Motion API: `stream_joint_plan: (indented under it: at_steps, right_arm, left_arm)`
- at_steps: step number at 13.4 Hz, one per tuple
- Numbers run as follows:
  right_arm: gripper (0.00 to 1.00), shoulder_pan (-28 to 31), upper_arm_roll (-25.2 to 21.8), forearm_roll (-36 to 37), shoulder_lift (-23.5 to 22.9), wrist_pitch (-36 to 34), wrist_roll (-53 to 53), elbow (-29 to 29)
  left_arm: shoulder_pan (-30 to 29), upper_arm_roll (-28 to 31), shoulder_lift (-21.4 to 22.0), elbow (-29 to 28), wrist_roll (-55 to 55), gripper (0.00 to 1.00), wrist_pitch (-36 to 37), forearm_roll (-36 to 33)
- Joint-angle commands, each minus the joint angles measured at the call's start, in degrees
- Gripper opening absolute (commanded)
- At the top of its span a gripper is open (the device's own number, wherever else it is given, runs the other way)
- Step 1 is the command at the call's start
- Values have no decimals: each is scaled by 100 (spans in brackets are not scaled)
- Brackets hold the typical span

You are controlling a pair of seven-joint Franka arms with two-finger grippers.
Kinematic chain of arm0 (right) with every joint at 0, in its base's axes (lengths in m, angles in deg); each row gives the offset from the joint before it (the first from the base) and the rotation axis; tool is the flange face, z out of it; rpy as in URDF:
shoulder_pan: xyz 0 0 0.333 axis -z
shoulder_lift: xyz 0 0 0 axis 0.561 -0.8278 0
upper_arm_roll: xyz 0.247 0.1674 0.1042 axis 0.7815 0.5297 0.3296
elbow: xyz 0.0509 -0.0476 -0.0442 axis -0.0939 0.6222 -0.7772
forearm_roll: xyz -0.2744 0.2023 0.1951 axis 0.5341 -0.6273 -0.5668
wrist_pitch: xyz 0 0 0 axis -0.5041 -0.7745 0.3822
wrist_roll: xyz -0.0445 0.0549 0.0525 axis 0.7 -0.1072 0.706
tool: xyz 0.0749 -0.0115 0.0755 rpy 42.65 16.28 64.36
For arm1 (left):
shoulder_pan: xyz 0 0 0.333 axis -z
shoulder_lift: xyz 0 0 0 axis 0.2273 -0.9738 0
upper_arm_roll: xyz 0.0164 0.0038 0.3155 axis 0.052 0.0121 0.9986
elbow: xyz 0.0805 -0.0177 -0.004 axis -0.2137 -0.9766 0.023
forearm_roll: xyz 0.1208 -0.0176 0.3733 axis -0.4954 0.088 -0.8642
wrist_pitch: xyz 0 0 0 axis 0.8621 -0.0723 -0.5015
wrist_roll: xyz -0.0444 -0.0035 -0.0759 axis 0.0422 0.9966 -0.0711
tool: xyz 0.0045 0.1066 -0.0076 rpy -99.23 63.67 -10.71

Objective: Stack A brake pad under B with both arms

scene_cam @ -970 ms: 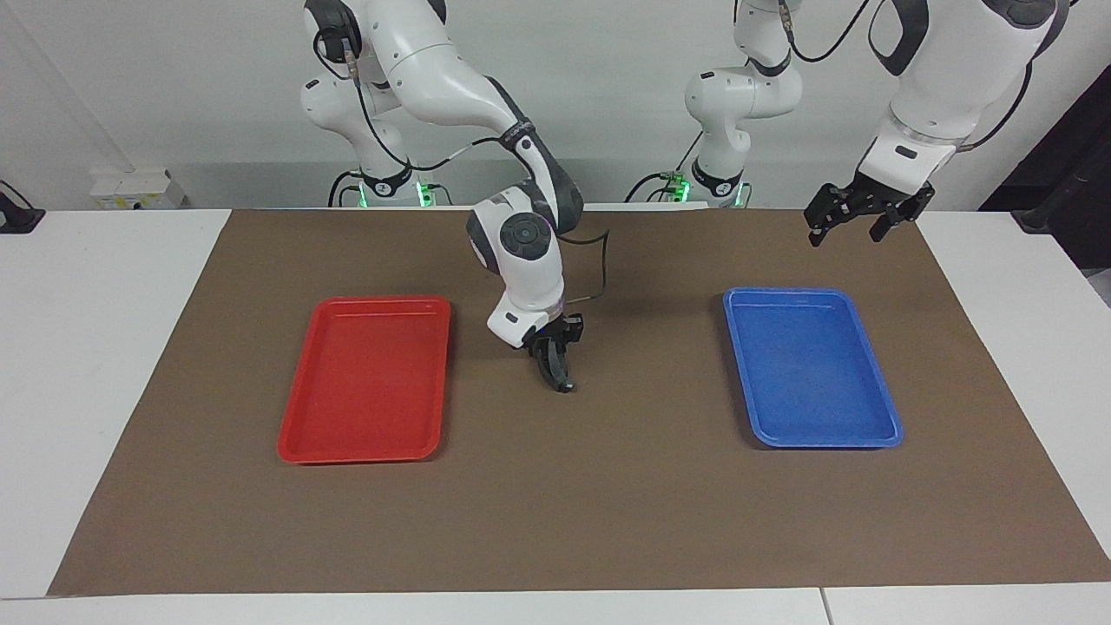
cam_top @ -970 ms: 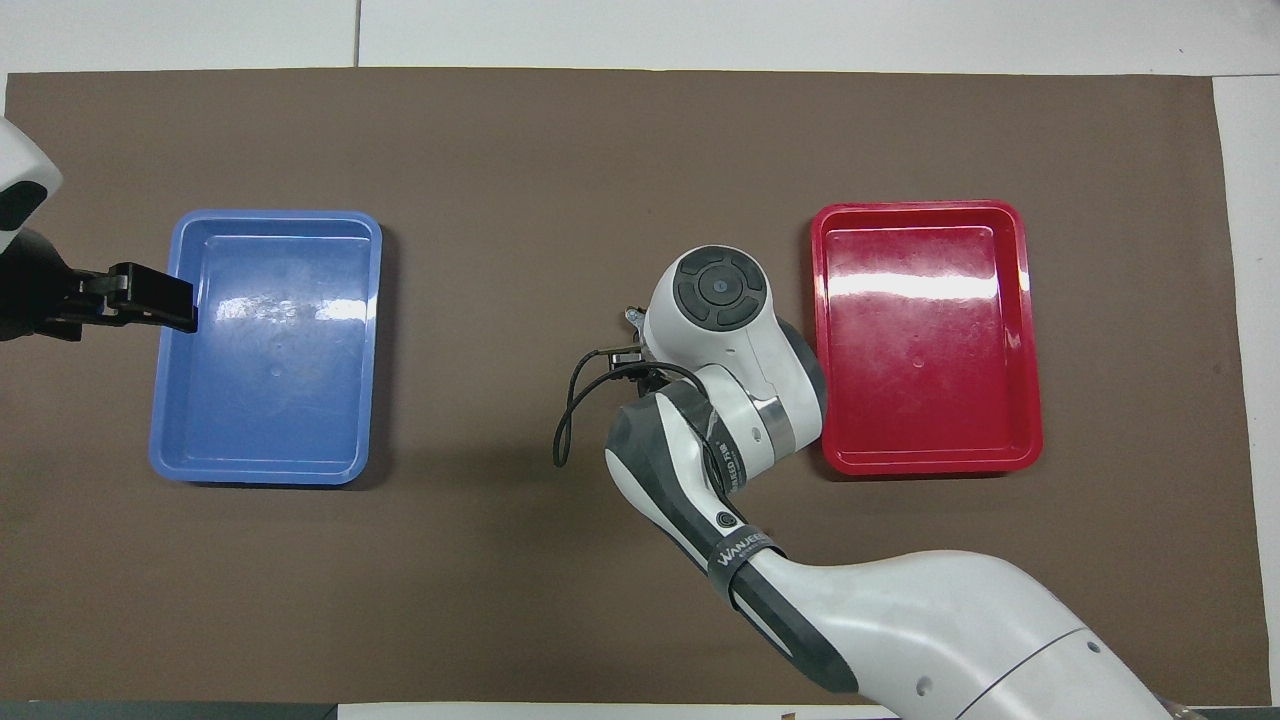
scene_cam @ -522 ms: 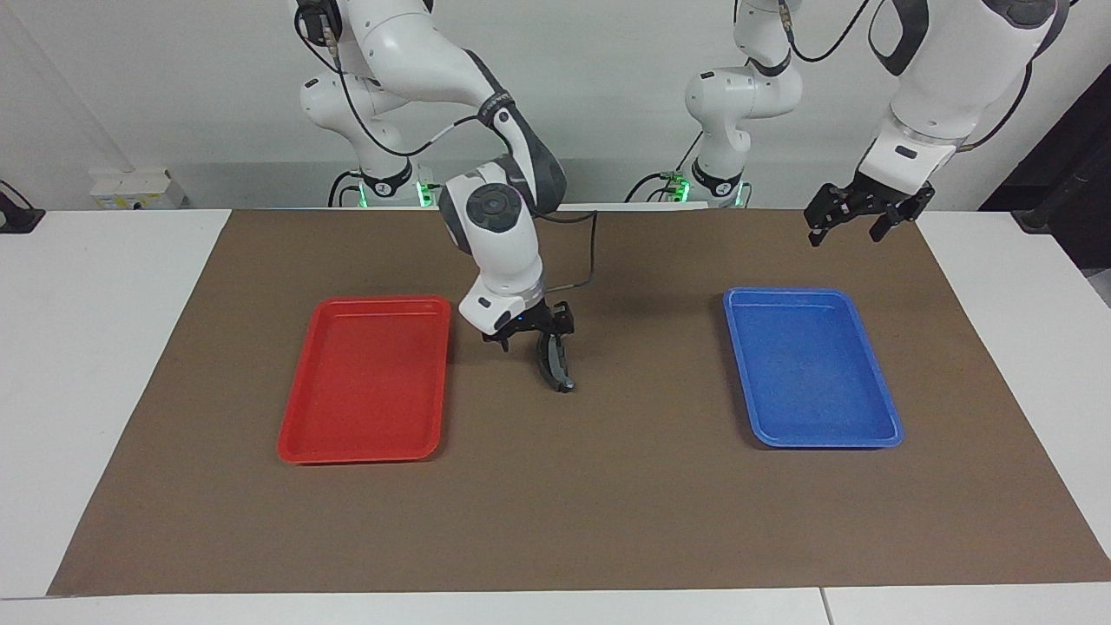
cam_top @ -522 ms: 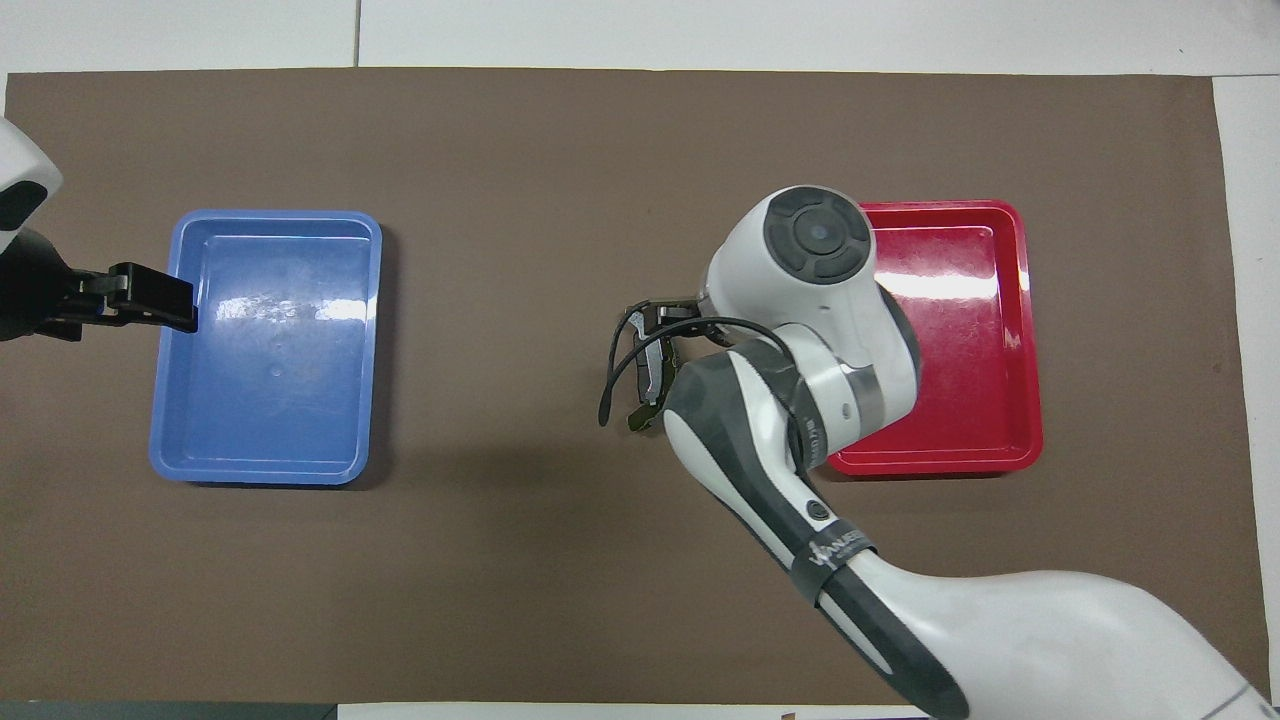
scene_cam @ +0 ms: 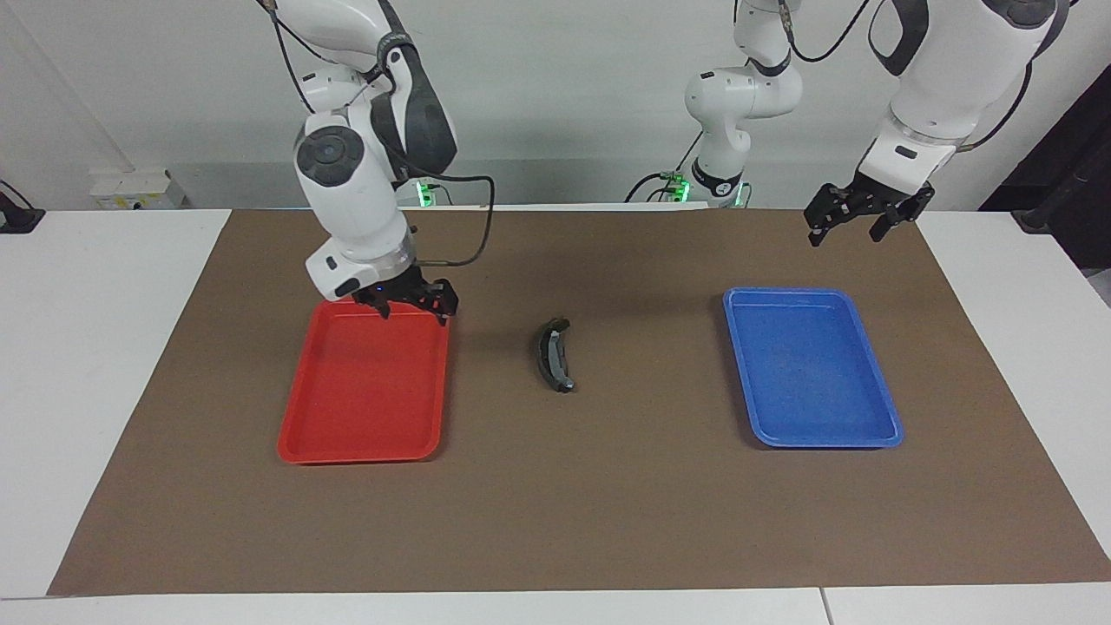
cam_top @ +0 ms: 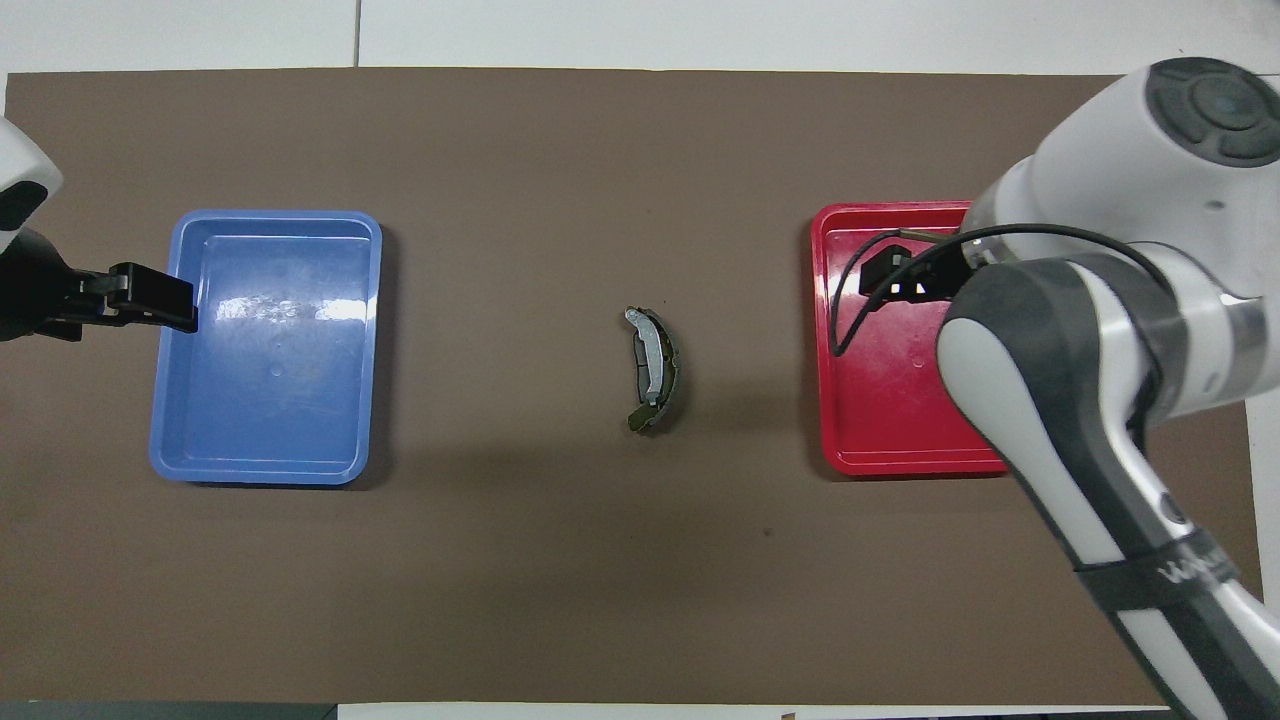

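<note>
B (scene_cam: 554,354) lies on the brown mat (scene_cam: 608,521) between the red tray (scene_cam: 364,434) and blue tray (scene_cam: 855,434), apparently on A. Right gripper (scene_cam: 415,301), spread and empty, hangs over the red tray; left gripper (scene_cam: 855,215) waits spread. Stacking looks finished.

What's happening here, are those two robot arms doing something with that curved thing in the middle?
Nothing is being held just now. The curved brake pad lies on the brown mat between the red tray and the blue tray, apparently stacked on a shorter pad. The right gripper, open and empty, hangs over the red tray. The left gripper, also open, waits in the air near the blue tray.
</note>
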Motion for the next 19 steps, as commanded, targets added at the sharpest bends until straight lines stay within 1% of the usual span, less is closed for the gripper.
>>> stream_joint_plan:
  at_steps: [1, 2, 3, 5, 8, 10, 13, 15, 19]
  right_arm:
    - [100, 528, 70, 65, 565, -541, -638, 84]
    - [100, 748, 70, 152, 715, -778, -866, 75]
    - [100, 898, 44, 284, 768, -946, -1208, 75]
    - [100, 1040, -61, 311, 804, -1079, -1841, 92]
    - [100, 1005, -307, 486, 848, -1124, -1932, 75]
    - [100, 1048, -282, 636, 822, -1123, -1976, 31]
    - [100, 1145, -264, 628, 804, -1132, -1993, 4]
    - [100, 1154, -308, 619, 857, -1132, -2220, 57]
    - [100, 1180, -439, 619, 989, -1194, -2266, 4]
  left_arm:
    - [44, 67, 149, -181, 31, 99, -100, 94]
    - [44, 67, 149, -189, 31, 99, -100, 94]
    - [44, 67, 149, -189, 31, 99, -100, 94]
    - [44, 58, 149, -189, 31, 99, -100, 94]
    - [44, 58, 158, -242, 40, 99, -108, 94]
    - [44, 49, 158, -242, 31, 99, -108, 94]
    - [44, 40, 158, -233, 31, 99, -100, 94]
    - [44, 40, 158, -233, 31, 99, -100, 94]
    - [44, 40, 158, -233, 57, 99, -100, 94]
